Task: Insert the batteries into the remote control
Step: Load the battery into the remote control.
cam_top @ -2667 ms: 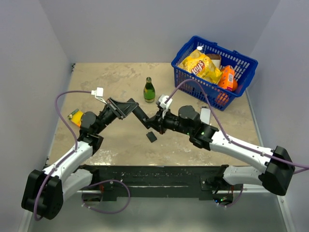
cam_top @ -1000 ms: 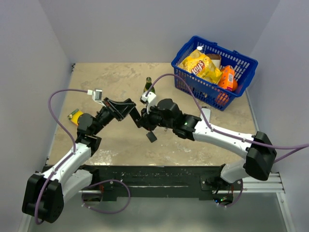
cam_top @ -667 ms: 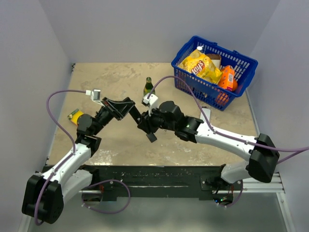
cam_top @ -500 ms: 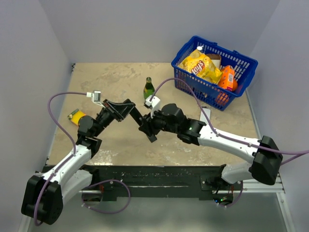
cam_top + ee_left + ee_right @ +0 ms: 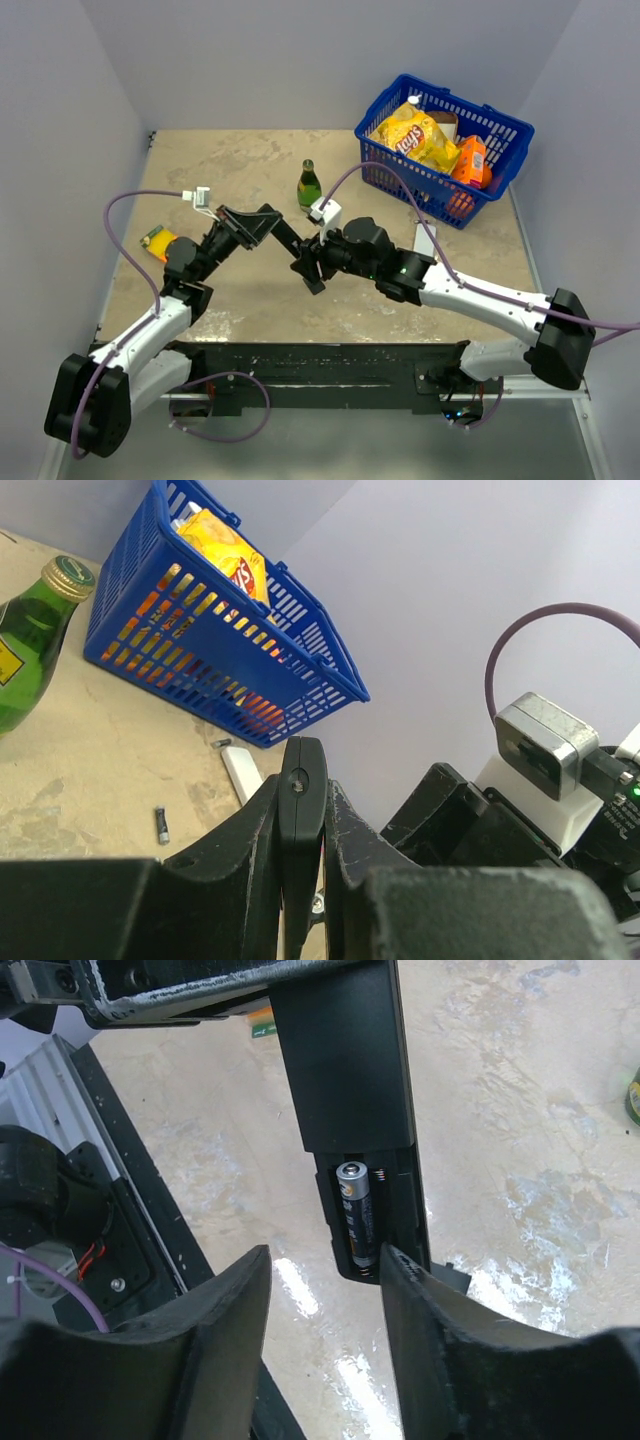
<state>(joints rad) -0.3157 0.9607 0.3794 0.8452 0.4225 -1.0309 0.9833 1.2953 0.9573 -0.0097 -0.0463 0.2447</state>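
Black remote control [image 5: 288,238] is held above the table [image 5: 240,160] by the left gripper [image 5: 262,224], jaws clamped on one end. One battery [image 5: 357,1210] sits in the open compartment. The right gripper [image 5: 325,1265] flanks the other end, jaws apart. A second battery [image 5: 161,824] lies on the table near the blue basket [image 5: 200,630].

arms [image 5: 490,300]: white links, black joints | cables [image 5: 150,192]: purple | right end effector [image 5: 322,1265]: black
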